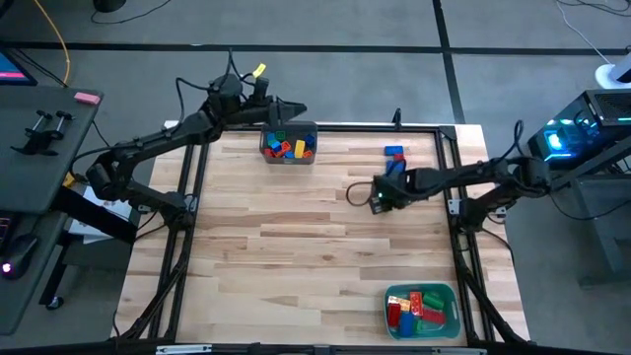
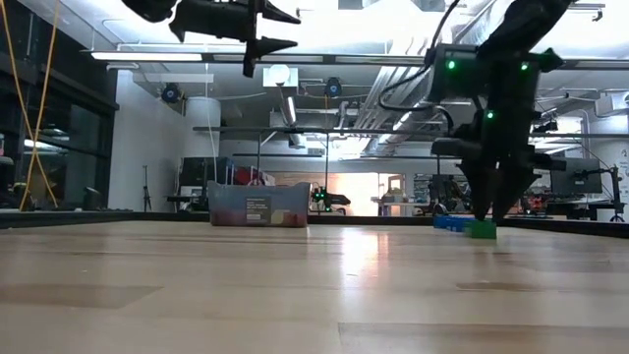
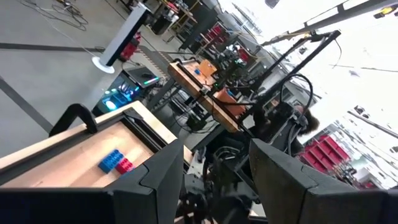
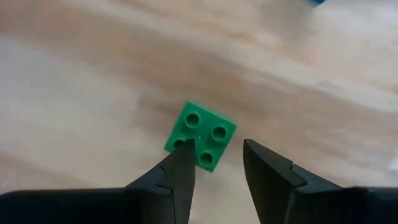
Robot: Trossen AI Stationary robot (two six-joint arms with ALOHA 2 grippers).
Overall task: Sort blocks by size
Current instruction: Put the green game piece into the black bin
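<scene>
A green squarish four-stud block (image 4: 200, 135) lies flat on the wooden table, also seen in the low view (image 2: 482, 230). My right gripper (image 4: 217, 152) is open just above it, fingers pointing down, right of the table's middle (image 1: 380, 192). One fingertip covers the block's near corner and the other stands beside the block. A blue block (image 1: 394, 151) and a red block (image 3: 124, 165) lie just beyond it toward the far edge. My left gripper (image 1: 296, 108) is open and empty, high over the dark grey bin (image 1: 288, 146), which holds several blocks. My right gripper's one fingertip (image 4: 183, 152) stands over the green block's near corner (image 4: 180, 144), coming from above. I cannot tell whether it touches the block. The block lies flat on the table, studs up.
A teal tray (image 1: 452, 296) with red and green blocks stands at the near right corner. The grey bin (image 2: 258, 205) stands at the far edge, left of centre. A black frame rail (image 1: 449, 158) runs around the table. Bare wood lies across the middle and left.
</scene>
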